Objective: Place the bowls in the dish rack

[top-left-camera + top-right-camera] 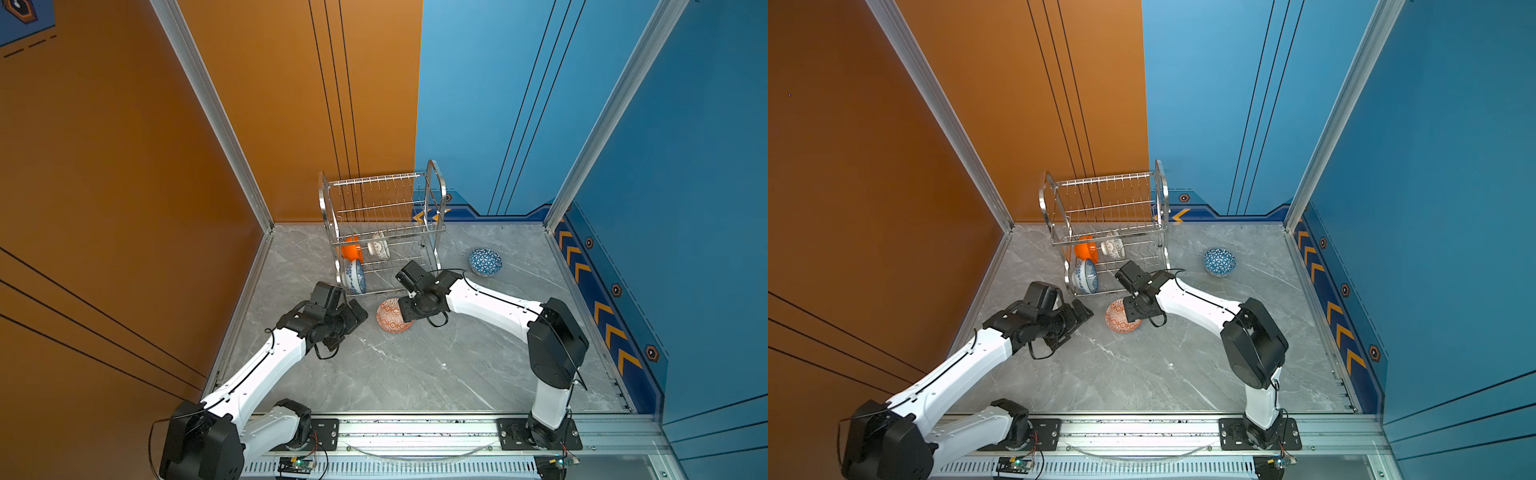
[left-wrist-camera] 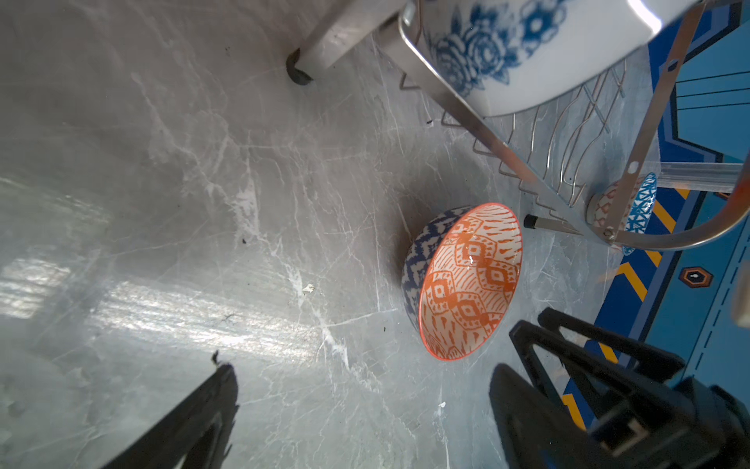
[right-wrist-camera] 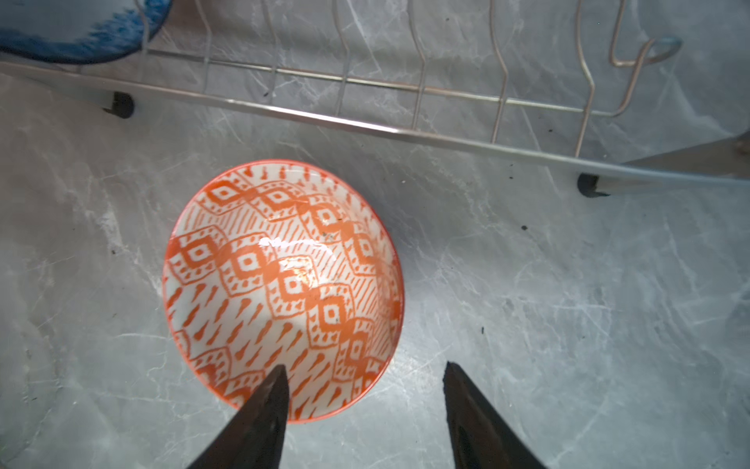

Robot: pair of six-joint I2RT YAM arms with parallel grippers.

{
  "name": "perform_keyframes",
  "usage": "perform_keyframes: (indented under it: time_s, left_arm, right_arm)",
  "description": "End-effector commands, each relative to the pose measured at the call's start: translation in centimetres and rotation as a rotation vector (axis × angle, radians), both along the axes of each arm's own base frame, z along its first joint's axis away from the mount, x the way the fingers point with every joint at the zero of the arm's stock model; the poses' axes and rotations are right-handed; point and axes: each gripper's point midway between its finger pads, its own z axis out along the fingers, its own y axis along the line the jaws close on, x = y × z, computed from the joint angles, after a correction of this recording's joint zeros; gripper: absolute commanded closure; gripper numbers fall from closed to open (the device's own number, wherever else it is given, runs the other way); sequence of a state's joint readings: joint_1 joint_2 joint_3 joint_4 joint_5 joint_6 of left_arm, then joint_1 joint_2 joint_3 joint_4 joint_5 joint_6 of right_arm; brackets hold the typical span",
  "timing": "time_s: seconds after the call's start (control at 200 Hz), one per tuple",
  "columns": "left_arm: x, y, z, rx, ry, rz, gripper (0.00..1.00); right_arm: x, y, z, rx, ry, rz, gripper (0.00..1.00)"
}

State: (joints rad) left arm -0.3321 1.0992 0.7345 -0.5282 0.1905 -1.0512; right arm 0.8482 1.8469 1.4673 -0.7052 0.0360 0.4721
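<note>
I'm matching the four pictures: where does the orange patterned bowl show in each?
In a top view: orange patterned bowl in front of the rack, partly under the right arm.
In a top view: same spot.
Left wrist: beside the rack's front rail.
Right wrist: near the rail, one finger over its rim.
Shared landmark: the rack's front rail.

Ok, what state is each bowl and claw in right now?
plain orange bowl: racked, on edge
lattice bowl: racked, on edge
floral bowl: racked, on edge
geometric bowl: upright on table
triangle bowl: upright on table
left claw: open, empty
right claw: open, above geometric bowl
</note>
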Motion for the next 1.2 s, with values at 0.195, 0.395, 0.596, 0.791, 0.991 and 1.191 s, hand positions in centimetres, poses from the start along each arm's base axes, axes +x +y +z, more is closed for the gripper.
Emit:
perform_keyframes:
  time_s: [0.195, 0.395, 0.596, 0.791, 0.991, 1.191]
  left_arm:
    - [-0.4, 1.8, 0.4, -0.101, 0.031, 0.079, 0.02]
    - [-0.5, 3.0, 0.6, -0.14, 0.028, 0.135, 0.02]
    - [-0.9, 3.6, 0.7, -0.165, 0.016, 0.155, 0.02]
    - [-1.6, 3.9, 0.3, -0.181, 0.016, 0.17, 0.02]
    - [-2.0, 4.1, 0.5, -0.187, 0.008, 0.178, 0.02]
    - [-1.7, 4.2, 0.5, -0.184, 0.008, 0.178, 0.02]
  right_arm:
    - [-2.9, 4.3, 1.6, -0.097, -0.114, 0.291, 0.23]
    - [-3.2, 7.0, -0.4, -0.134, -0.096, 0.343, 0.23]
    - [-2.9, 7.7, -3.4, -0.218, -0.06, 0.347, 0.28]
    - [-2.7, 6.8, -5.0, -0.295, -0.054, 0.346, 0.42]
    - [-2.8, 6.8, -5.6, -0.322, -0.049, 0.365, 0.64]
    - [-3.6, 7.7, -4.4, -0.266, -0.039, 0.399, 0.89]
